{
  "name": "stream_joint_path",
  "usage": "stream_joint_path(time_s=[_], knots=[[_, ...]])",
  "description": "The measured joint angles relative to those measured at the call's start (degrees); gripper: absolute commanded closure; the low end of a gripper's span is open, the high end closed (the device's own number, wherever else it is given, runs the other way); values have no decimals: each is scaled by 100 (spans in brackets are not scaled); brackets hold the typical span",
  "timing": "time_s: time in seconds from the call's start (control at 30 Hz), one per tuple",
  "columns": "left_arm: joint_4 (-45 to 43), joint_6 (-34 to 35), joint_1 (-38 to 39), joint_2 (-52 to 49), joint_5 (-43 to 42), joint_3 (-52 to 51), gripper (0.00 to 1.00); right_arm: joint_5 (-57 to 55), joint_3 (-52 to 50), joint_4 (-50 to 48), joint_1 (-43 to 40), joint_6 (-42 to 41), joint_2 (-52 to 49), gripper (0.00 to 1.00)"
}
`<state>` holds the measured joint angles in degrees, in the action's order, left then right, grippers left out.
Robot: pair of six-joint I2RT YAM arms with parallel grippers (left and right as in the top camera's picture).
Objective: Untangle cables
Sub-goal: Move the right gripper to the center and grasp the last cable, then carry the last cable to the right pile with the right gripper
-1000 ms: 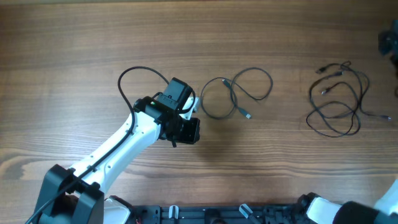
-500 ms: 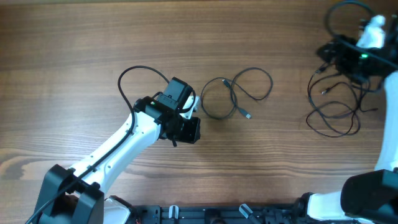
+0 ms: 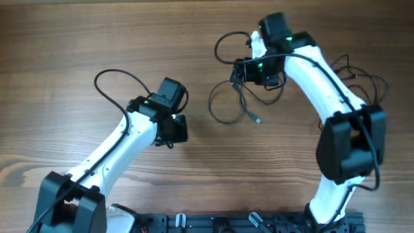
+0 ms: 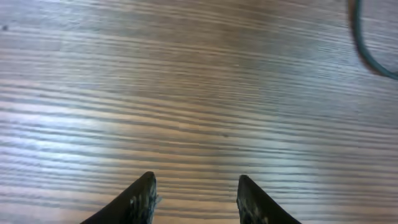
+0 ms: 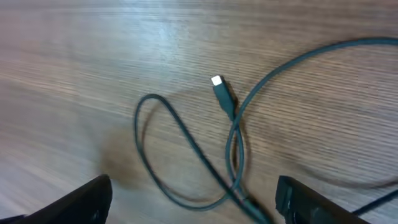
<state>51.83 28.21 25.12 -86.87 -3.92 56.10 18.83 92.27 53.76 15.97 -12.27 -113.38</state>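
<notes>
A thin dark cable [image 3: 248, 113] lies in a loose loop at the table's middle, with one small plug end to its lower right. My right gripper [image 3: 255, 76] is open just above its upper part. In the right wrist view the cable [image 5: 186, 140] crosses itself between the wide-open jaws [image 5: 193, 193], and a white-tipped plug [image 5: 217, 84] lies ahead. A second bunch of thin cables [image 3: 380, 83] lies at the right, partly hidden by the right arm. My left gripper [image 3: 173, 128] is open and empty [image 4: 196, 186], left of the loop. Only a bit of cable [image 4: 367, 43] shows at the top right of the left wrist view.
The wooden table [image 3: 77, 52] carries only the cables and the arms. Thicker black arm cables arch over each wrist [image 3: 113, 81]. A black rail [image 3: 213, 223] runs along the front edge.
My right arm has swung in from the far right to above the middle looped cable. My left arm has drawn back to the left, away from the loop.
</notes>
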Motion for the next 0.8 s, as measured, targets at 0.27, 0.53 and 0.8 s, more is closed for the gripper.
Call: stream_joint_path(time_s=[0.27, 0.53, 0.8], knots=[[46, 66, -87, 0, 70, 0, 55, -459, -273, -20, 44, 358, -203, 33], [48, 72, -87, 0, 70, 0, 55, -542, -723, -212, 44, 444, -216, 96], [70, 85, -87, 0, 70, 0, 54, -647, 216, 560, -551, 446, 24, 96]])
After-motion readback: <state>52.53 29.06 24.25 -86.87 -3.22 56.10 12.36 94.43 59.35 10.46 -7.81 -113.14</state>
